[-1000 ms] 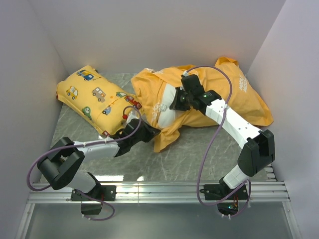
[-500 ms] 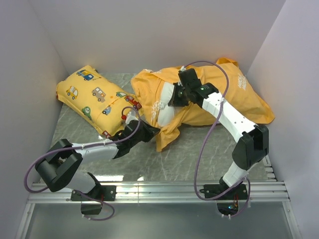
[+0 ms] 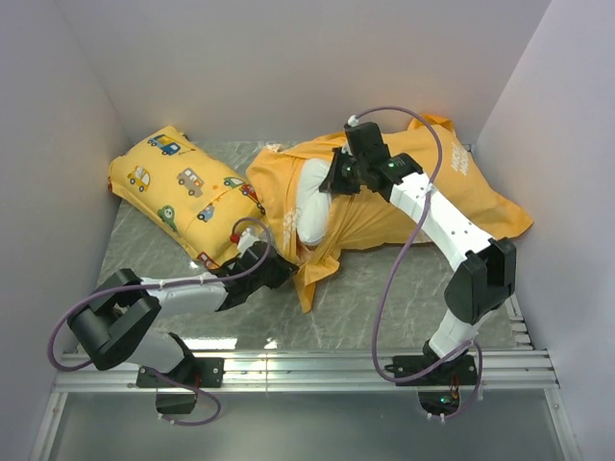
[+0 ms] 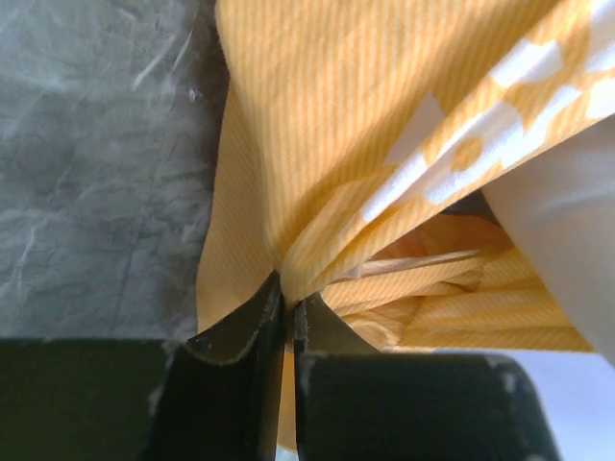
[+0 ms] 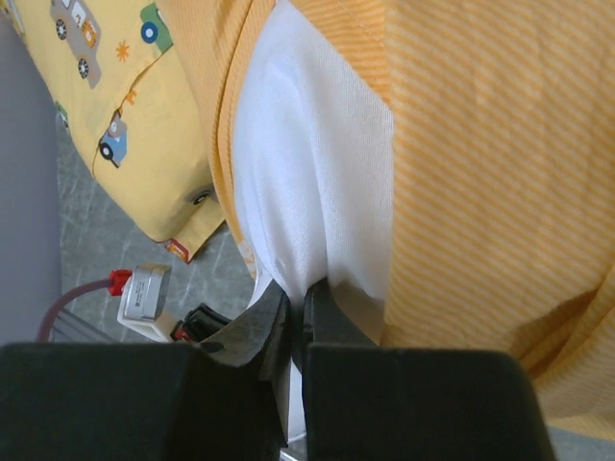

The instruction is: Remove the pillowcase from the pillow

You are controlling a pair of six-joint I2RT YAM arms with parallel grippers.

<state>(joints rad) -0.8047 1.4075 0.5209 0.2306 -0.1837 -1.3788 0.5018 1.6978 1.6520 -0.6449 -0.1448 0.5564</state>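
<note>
The orange pillowcase (image 3: pixel 461 192) lies across the back right of the table, its open end toward the left. The white pillow (image 3: pixel 312 206) bulges out of that opening. My left gripper (image 3: pixel 279 264) is shut on the pillowcase's lower hem, seen close in the left wrist view (image 4: pixel 288 288) with bunched orange fabric (image 4: pixel 384 115) above the jaws. My right gripper (image 3: pixel 336 182) is shut on the white pillow at the opening; in the right wrist view (image 5: pixel 300 293) white pillow cloth (image 5: pixel 307 173) is pinched between the jaws, with the orange case (image 5: pixel 500 192) to its right.
A smaller yellow pillow printed with little cars (image 3: pixel 183 192) lies at the back left, touching the pillowcase's open end; it also shows in the right wrist view (image 5: pixel 115 115). Grey walls close in the left, back and right. A metal rail (image 3: pixel 307 370) runs along the near edge.
My right gripper has pulled back and up with the pillow, so more white shows. My left gripper has drawn the hem toward the near left, stretching the case.
</note>
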